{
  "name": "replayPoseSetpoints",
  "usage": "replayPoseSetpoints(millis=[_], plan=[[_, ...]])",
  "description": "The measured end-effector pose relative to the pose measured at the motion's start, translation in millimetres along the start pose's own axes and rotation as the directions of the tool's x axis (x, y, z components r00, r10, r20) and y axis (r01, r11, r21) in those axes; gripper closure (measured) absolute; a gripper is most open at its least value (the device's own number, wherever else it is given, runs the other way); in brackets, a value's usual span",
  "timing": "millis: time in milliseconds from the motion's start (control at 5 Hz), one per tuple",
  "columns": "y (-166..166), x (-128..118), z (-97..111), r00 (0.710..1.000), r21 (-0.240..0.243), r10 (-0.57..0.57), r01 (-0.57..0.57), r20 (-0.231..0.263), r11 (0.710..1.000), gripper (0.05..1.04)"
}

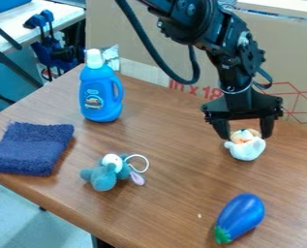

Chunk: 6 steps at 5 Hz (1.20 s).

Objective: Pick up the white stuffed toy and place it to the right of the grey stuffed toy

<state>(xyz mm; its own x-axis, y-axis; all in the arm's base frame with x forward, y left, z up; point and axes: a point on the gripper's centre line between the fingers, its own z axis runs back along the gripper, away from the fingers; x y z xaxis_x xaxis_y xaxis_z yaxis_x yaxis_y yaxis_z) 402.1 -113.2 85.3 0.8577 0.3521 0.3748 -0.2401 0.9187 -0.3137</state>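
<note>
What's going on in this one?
A black two-finger gripper is over the right side of a brown wooden table, its fingers open on either side of a small white plush toy with an orange-tan top; whether they touch it is unclear. Elsewhere on the table are a blue plastic bottle with a white cap, a dark blue fluffy cloth, a grey-blue plush toy with a white loop and a blue toy eggplant.
</note>
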Motion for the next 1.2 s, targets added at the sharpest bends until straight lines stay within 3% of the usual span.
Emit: replayPoseSetpoints(millis=[200, 400, 800, 1000, 1200], plan=[[5.0, 12.4, -5.7, 0.997, -0.003, 0.069, -0.07, -0.032, 0.998, 0.078], [11.0, 5.9, -33.7, 0.985, -0.005, 0.143, -0.144, -0.093, 0.99, 0.078], [-13.4, 7.0, -57.3, 0.975, -0.008, 0.179, -0.182, -0.134, 0.983, 0.13], [-19.2, -0.1, -58.1, 0.981, 0.034, 0.106, -0.102, -0.162, 0.994, 0.384], [-19.3, -12.1, -54.2, 0.985, 0.088, 0.011, 0.005, -0.173, 0.996, 0.485]])
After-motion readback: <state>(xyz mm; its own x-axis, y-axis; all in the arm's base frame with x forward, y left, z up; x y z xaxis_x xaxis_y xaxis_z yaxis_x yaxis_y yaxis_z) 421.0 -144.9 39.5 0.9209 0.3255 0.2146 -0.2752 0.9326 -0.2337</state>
